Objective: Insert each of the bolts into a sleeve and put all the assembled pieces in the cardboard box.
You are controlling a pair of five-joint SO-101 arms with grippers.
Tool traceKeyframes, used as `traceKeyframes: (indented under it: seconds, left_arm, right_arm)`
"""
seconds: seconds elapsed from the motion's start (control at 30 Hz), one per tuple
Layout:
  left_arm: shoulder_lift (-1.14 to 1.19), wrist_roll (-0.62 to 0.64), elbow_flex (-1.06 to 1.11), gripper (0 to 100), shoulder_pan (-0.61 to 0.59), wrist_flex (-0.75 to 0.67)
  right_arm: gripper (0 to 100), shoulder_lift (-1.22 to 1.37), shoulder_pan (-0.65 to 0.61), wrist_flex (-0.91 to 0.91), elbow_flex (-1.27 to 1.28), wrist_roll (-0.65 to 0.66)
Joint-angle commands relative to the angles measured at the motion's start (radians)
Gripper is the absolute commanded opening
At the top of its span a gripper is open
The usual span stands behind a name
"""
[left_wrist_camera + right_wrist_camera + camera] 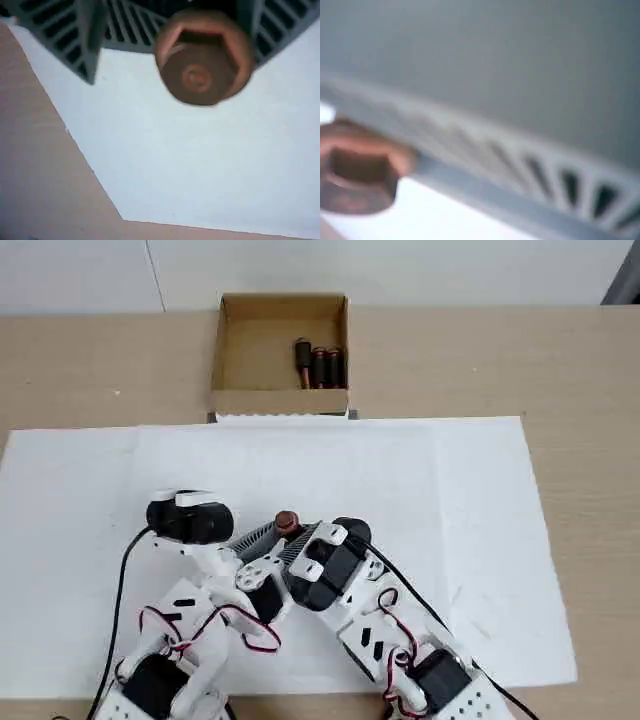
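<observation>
The left gripper (275,532) reaches toward the right over the middle of the near half of the white paper (450,500), and in its own wrist view its grey ribbed fingers (55,30) stand on either side of the brown bolt (200,65), open around it; the bolt shows a hexagonal collar with a round, flat end face turned toward that camera, and from the high view it reads as a small round stub, so its long axis seems to run more up-and-down than along the desk, though the exact tilt cannot be told; the right gripper (300,540) comes in from the near right and meets the same bolt just beside the left one's tip, touching or nearly so, and whether it is apart or together cannot be told; both arms rise from the near edge of the desk (580,370), side by side; well apart from them, at the far edge of the paper, stands the open cardboard box (280,400), resting on the desk left of its middle; inside it, in the right half, three dark assembled pieces (320,367) with red bands lie side by side and touching, their long axes running from the far wall toward the near wall, the leftmost leaning a little out of line with the others.
</observation>
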Motion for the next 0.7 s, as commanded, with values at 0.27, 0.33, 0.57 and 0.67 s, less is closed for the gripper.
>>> traceKeyframes:
  seconds: [0.27, 0.33, 0.57, 0.67]
  left_arm:
    - [-0.003, -0.104, -0.058, 19, -0.025, 0.003]
    - [-0.002, -0.149, -0.058, 19, -0.074, 0.003]
    - [-0.002, -0.181, -0.084, 20, -0.121, 0.017]
    - [-0.002, -0.181, -0.094, 20, -0.126, 0.021]
  right_arm:
    - [0.4, -0.018, -0.004, -0.033, 0.008, 0.009]
    - [0.4, -0.018, -0.004, -0.033, 0.008, 0.009]
    - [0.4, -0.018, -0.004, -0.033, 0.009, 0.009]
    - [0.4, -0.018, -0.004, -0.033, 0.009, 0.009]
